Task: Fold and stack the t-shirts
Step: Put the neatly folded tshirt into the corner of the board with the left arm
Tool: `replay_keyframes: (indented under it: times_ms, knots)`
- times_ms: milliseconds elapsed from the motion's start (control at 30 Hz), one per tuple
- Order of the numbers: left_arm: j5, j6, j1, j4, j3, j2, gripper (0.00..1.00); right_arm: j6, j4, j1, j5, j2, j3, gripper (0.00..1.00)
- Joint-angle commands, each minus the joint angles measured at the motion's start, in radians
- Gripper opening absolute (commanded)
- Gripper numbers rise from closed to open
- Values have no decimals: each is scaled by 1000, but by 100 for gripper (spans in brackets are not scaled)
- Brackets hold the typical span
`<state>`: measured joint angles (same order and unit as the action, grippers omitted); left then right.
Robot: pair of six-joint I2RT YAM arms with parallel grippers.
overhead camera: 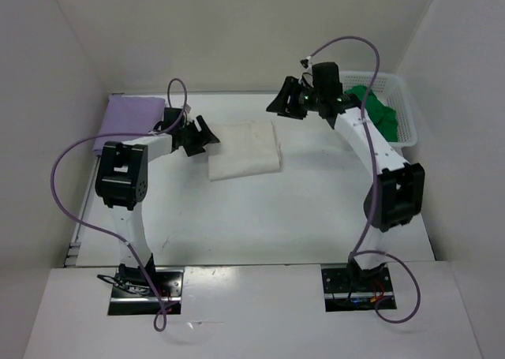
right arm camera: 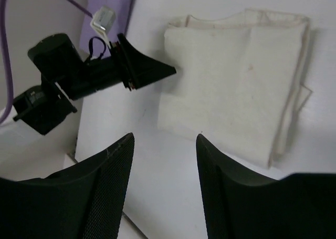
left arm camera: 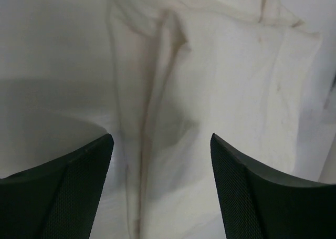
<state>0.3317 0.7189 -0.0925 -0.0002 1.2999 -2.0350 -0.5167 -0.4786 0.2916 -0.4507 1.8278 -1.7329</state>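
Our left gripper (left arm camera: pixel 160 139) stands wide, nothing between its fingers. Seen from its wrist, a long crease of the cream t-shirt (overhead camera: pixel 245 148) runs straight up toward twelve o'clock between them. Our right gripper (right arm camera: pixel 164 139) is only about half open but equally empty, with bare table (overhead camera: pixel 260 217) under its gap and the cream cloth off toward two o'clock.

From the top view, the left gripper sits at the cream shirt's nine o'clock edge and the right gripper hangs near its one o'clock corner. The shirt lies as a folded rectangle mid-table. The lavender t-shirt (overhead camera: pixel 130 116), also folded, lies at ten o'clock from it by the wall. The green t-shirt (overhead camera: pixel 377 110) is bunched in the basket (overhead camera: pixel 409 114) at two o'clock.

We judge that stacking cream onto lavender comes next. To do it well, we should pinch every layer at opposite edges and lift evenly so the fold does not open. We should then lay it down with its edges matching the lavender's.
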Motion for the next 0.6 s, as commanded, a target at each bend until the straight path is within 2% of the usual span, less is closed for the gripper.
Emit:
replay_keyframes:
  times_ms: [0, 100, 133, 233, 267, 300, 367, 500, 567]
  knots:
    - [36, -61, -35, -21, 16, -106, 82, 37, 58, -19, 20, -137, 207, 57]
    - [92, -61, -70, 17, 35, -166, 73, 27, 69, -40, 20, -267, 352, 57]
    - [119, -40, -81, 28, 44, -189, 59, 27, 69, -51, 20, -298, 383, 57]
    - [147, 23, -119, 106, 44, -191, 34, 17, 69, -62, 32, -396, 481, 57]
    - [147, 42, -119, 133, 56, -191, 20, 17, 60, -72, 32, -416, 502, 57]
    - [147, 53, -134, 134, 85, -174, 15, 17, 60, -72, 32, -455, 542, 57]
    - [147, 65, -148, 99, 148, -142, 9, -6, 51, -72, 43, -493, 579, 57]
    - [147, 88, -159, 65, 320, -80, 9, -29, 51, -81, 52, -581, 697, 58]
    - [147, 88, -139, -3, 455, -70, 9, -52, 51, -97, 35, -633, 754, 58]
